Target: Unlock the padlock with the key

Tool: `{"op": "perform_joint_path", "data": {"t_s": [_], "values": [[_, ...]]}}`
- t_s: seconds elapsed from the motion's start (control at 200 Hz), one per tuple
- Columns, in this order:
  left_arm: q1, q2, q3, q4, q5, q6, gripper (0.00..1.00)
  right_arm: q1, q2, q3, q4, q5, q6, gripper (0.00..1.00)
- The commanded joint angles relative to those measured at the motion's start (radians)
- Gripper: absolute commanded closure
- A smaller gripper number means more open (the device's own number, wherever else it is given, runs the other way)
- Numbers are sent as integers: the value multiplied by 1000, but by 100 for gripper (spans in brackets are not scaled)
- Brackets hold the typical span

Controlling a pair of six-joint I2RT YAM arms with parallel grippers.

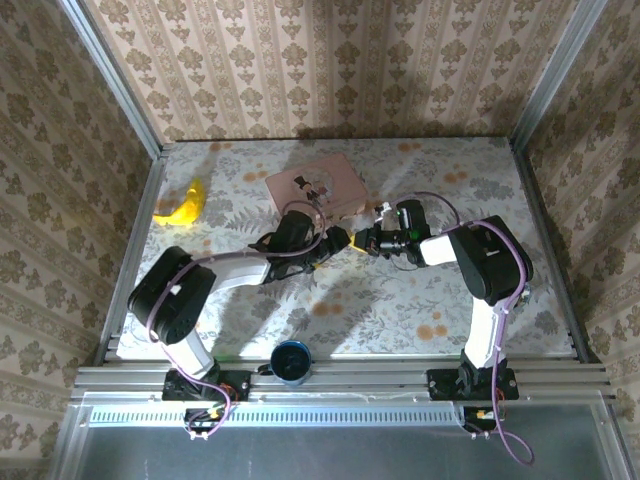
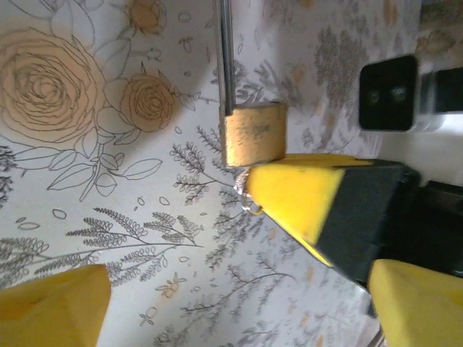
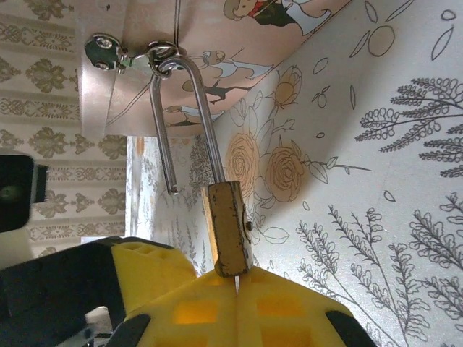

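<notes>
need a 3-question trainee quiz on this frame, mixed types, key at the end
1. True or false: both legs of the padlock's shackle sit in its body.
2. The right gripper is shut on: A) the shackle B) the key under the padlock C) nothing.
3. Fill in: the left gripper is ___.
Key: 1 false, one leg hangs free; 2 B; 3 open.

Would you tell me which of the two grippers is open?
The left gripper: its yellow fingers stand wide apart, while the right gripper is shut on the key.
</notes>
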Motion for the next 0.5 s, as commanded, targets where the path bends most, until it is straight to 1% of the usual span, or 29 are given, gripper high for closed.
{"op": "perform_joint_path", "data": {"t_s": [0.0,0.04,0.145,0.22,0.39,0.495], "values": [[14,-76,8,-78,-37,83,0,-5,-19,32,-49,61,-18,100],[17,-93,13,-98,-47,105,0,-3,-25,38,-80,76,-31,100],[23,-136,30,-154,-85,168,0,6,-47,53,-165,122,-76,82],[28,-159,43,-175,-106,208,0,19,-65,64,-224,156,-108,75],[52,-202,53,-195,-113,270,0,43,-119,82,-351,238,-170,72],[67,-235,53,-232,-124,319,0,53,-165,79,-397,272,-192,71]]}}
